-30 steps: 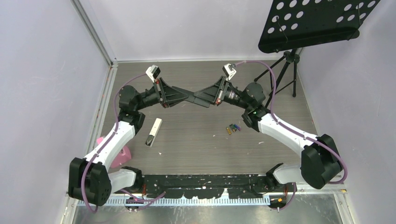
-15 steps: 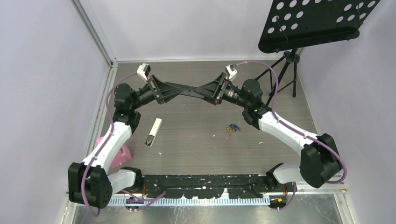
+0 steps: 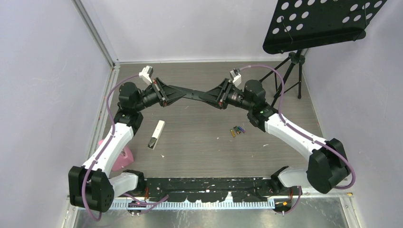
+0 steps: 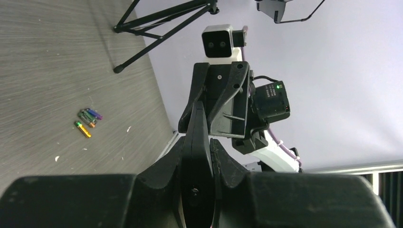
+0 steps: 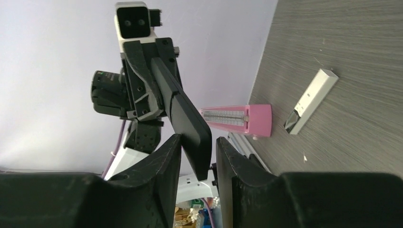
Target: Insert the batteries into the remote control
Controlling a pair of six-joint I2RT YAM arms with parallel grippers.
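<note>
Grey wood-grain tabletop (image 3: 199,156). Pink wedge-shaped plastic object (image 3: 124,159) sits at the near left edge, partly behind the left arm. White rectangular bar with a dark end (image 3: 156,134) lies just beyond it, flat and untouched. Can't tell what the bar is.

The batteries (image 3: 237,130), tiny orange-gold, green and purple-blue cylinders, lie bunched on the table right of centre, touching or nearly so. None loaded yet.

Further back, both arms are raised and meet above the table. Left gripper (image 4: 198,156) is clamped tight on a thin black flat slab (image 5: 183,114), most likely the remote control, held off the surface. Right gripper (image 5: 198,143) straddles the slab's free end with its jaws partway apart. A sliver of gap shows on one side, so it isn't gripping. Looks like a handover or regrip.

Black perforated metal music stand (image 3: 323,21) on a tripod stands at the far right, clear of the work.

Risks:
- If the left gripper lets go before the right clamps, the slab drops and could scatter the cells.
- If both clamp and the arms pull differently, the slab twists or pops out.
- The right jaws sit near the very end of the slab, so that grip may be shallow.
- The cells are round, small and clustered, so a pick may nudge neighbours into rolling.

Hidden or unclear:
- The battery bay isn't visible in any view, and I can't tell whether its cover is on or off.
- The left wrist view shows the slab edge-on only.
- The exact cell count is too small to make out.
</note>
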